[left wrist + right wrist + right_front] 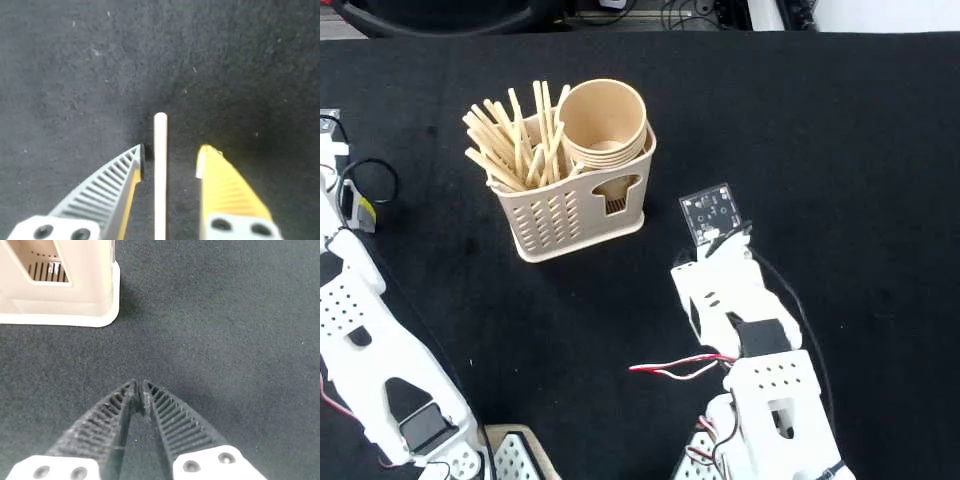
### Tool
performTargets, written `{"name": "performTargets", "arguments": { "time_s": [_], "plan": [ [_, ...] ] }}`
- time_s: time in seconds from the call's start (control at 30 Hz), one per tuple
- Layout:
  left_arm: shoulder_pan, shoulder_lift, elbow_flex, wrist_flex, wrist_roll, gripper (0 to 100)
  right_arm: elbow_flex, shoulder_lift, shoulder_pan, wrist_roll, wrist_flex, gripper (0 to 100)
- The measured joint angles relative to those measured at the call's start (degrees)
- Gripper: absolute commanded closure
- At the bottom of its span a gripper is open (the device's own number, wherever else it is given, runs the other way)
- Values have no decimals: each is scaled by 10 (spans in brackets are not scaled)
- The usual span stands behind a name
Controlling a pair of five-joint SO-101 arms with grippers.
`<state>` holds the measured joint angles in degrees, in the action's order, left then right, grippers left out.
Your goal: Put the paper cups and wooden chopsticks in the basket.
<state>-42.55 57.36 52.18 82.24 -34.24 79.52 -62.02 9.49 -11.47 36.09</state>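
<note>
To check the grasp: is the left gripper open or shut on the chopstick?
Open. The fingers of the left gripper stand apart from the chopstick between them; dark table shows on both sides.

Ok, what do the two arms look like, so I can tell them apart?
Both are white shells with black motors. The left arm has one grey ribbed jaw and one yellow; the right arm has two black ribbed jaws and loose red-and-white wires.

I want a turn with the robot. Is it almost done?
Nearly. Cups and many chopsticks already stand in the basket. One chopstick sits between the left pincer's open fingers, not gripped yet, and still needs to go in. The right pincer is shut, empty, beside the basket.
</note>
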Motion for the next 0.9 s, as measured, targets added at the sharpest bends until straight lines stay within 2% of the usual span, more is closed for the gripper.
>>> {"name": "performTargets", "arguments": {
  "time_s": [0.07,0.43,0.67,0.9],
  "plan": [
    [3,8,13,18,1,976,0,0,0,0,0,984],
    [3,14,92,168,12,970,0,0,0,0,0,984],
    [2,4,148,182,113,971,0,0,0,0,0,984],
    [6,-177,18,182,229,970,0,0,0,0,0,984]
  ]
}}
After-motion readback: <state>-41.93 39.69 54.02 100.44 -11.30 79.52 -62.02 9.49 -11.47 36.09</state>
